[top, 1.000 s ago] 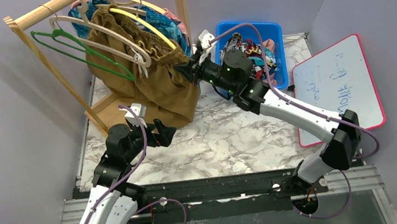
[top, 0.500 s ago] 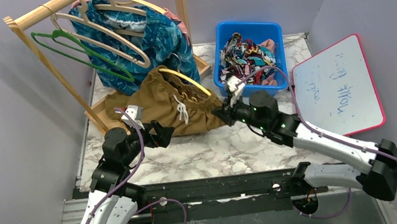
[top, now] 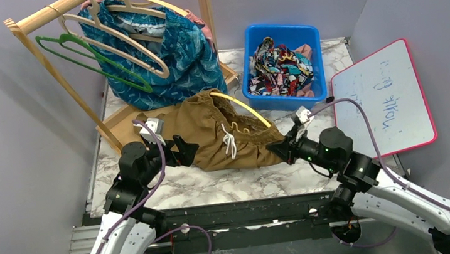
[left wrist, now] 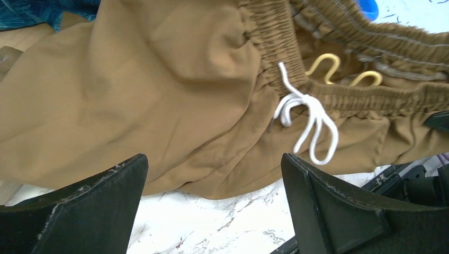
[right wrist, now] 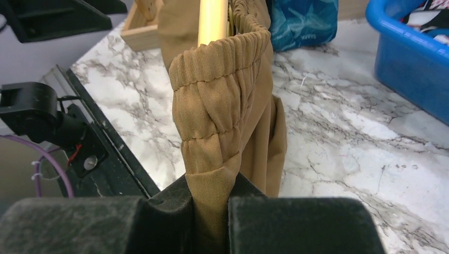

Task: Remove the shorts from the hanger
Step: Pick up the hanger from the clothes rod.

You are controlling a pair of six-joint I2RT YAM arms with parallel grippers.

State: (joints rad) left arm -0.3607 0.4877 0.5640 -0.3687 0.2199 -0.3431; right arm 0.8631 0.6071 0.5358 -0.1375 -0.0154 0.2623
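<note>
The olive-brown shorts (top: 211, 135) with a white drawstring (left wrist: 307, 114) hang over the marble table, with a yellow hanger (top: 242, 105) still inside the waistband. My right gripper (top: 280, 149) is shut on the waistband's right end (right wrist: 219, 127). My left gripper (top: 188, 151) is open and empty, just in front of the shorts' left part (left wrist: 159, 95). Teal patterned shorts (top: 179, 50) hang on a hanger on the wooden rack (top: 40, 17). Comic-print shorts (top: 279, 67) lie in the blue bin (top: 279, 32).
Empty green (top: 86, 59) and beige (top: 118, 37) hangers hang on the rack at the back left. A pink-framed whiteboard (top: 383, 98) lies at the right. The rack's wooden base (top: 127, 118) sits behind the shorts.
My right gripper pulled the olive-brown shorts and yellow hanger off the rack, down and toward the near right over the table. The left arm barely moved.
</note>
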